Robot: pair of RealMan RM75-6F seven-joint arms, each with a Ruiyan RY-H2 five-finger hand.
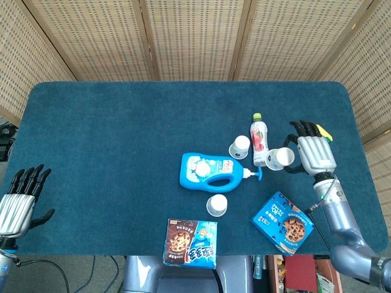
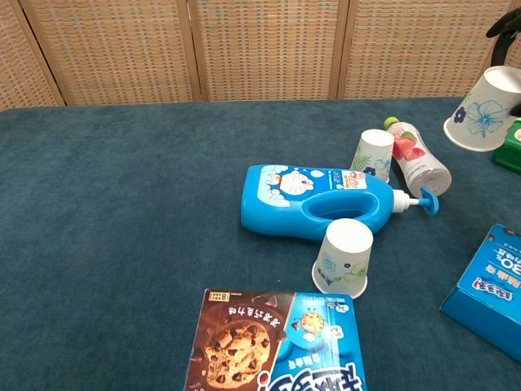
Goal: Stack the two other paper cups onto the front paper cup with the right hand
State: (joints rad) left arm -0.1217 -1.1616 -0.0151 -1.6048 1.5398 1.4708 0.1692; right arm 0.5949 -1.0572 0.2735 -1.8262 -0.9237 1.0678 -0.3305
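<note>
- A dark blue carpeted table (image 1: 110, 140) stands before woven cane screens (image 1: 189, 36); everything sits toward its right half.
- Nearest the robot, a chocolate-chip cookie box (image 2: 277, 346) lies flat at the front edge, and a second blue cookie box (image 1: 282, 222) lies off to the right.
- The left hand (image 1: 18, 198) hovers off the table's near-left corner, fingers apart and holding nothing, well clear of the work.
- The front paper cup (image 2: 343, 257) stands upside down, its base uppermost, just behind the cookie box and just in front of the blue detergent bottle (image 2: 317, 199), which lies on its side.
- Behind that bottle, the second paper cup (image 2: 373, 155) also stands inverted, just beside a pink drink bottle (image 2: 417, 159) lying down.
- The right hand (image 1: 314, 154) clasps the third paper cup (image 2: 484, 110), lifted off the table and tilted, its mouth facing down and toward the left in the chest view.
- Judged from this, the step in hand is carrying the lifted cup to the front one. To do it well, I would swing it forward over the detergent bottle's pump (image 2: 427, 199) without clipping it, level the cup so its mouth faces straight down, centre it over the front cup's base, then lower gently; the front cup is light and could tip or slide if nudged sideways.
</note>
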